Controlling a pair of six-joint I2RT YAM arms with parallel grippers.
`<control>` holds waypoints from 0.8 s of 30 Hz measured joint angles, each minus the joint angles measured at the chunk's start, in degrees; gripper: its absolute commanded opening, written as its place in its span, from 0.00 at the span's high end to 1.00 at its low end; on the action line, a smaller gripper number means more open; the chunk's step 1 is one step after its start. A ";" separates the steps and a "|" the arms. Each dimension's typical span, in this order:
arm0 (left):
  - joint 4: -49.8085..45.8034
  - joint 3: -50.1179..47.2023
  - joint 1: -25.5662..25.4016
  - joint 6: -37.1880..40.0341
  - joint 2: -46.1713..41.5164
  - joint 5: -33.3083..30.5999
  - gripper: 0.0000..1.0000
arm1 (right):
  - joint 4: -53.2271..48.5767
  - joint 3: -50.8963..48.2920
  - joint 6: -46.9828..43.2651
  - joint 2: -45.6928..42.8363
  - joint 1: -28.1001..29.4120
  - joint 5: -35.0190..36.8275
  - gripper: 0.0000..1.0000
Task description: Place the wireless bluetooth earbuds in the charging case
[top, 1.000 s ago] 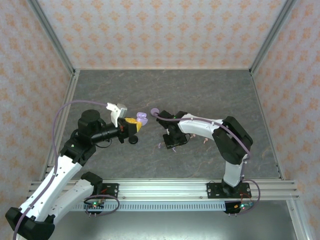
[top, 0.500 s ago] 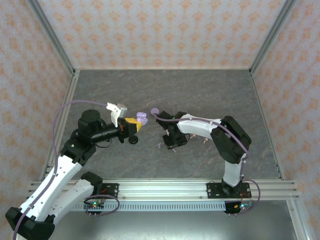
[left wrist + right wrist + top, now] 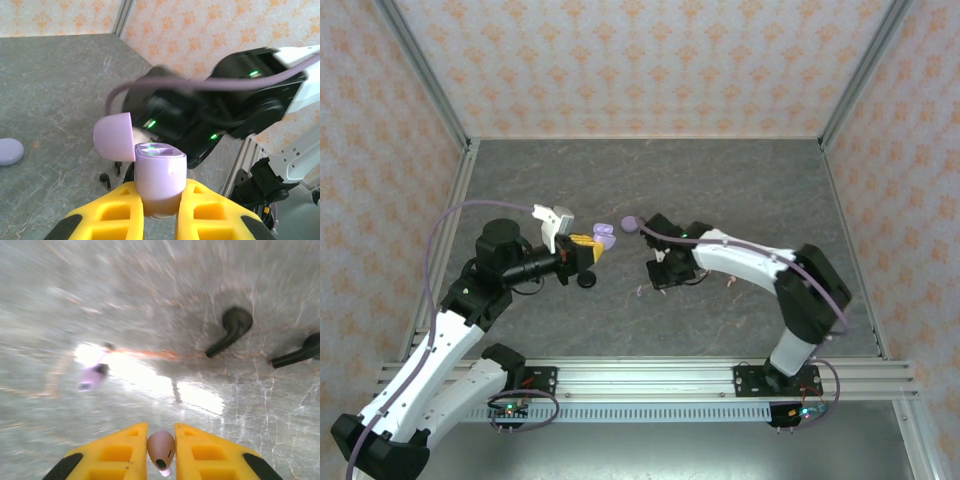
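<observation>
Your left gripper [image 3: 160, 197] is pressed on the lilac charging case [image 3: 159, 167] and holds it upright off the table [image 3: 50, 90]. The lid [image 3: 114, 136] is tipped back, so the sockets face up for loading. Your right gripper [image 3: 161, 430], to the right of the case and apart from it, pinches one lilac earbud [image 3: 161, 447], probably to carry it over. A lilac earbud [image 3: 92, 376] and two black earbuds [image 3: 231, 326] lie loose right of the case.

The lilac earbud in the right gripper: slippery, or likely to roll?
Probably slippery: the lilac earbud looks smooth and rounded in the right gripper. Likely light, being tiny. Put down, it would probably lie on its stem like the black earbuds.
</observation>
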 measured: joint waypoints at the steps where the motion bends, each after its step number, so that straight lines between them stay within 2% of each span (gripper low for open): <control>1: 0.72 0.00 0.00 -0.31 0.17 0.02 0.99 | 1.42 -0.04 0.33 -2.93 -0.68 -0.81 0.82; 7: 7.06 0.37 0.00 -2.25 2.47 0.04 0.99 | 10.25 0.85 2.21 -18.27 -4.74 -4.85 0.82; 10: 10.16 1.79 0.00 -3.10 4.48 0.15 0.99 | 13.29 3.52 2.62 -22.01 -4.87 -6.95 0.82; 16: 13.86 6.49 -0.28 -2.99 8.46 0.72 1.00 | 20.33 8.57 3.19 -24.50 -4.28 -11.04 0.82; 24: 14.99 8.46 -1.20 -1.73 10.91 1.92 1.00 | 26.56 9.44 3.48 -25.14 -2.16 -11.93 0.81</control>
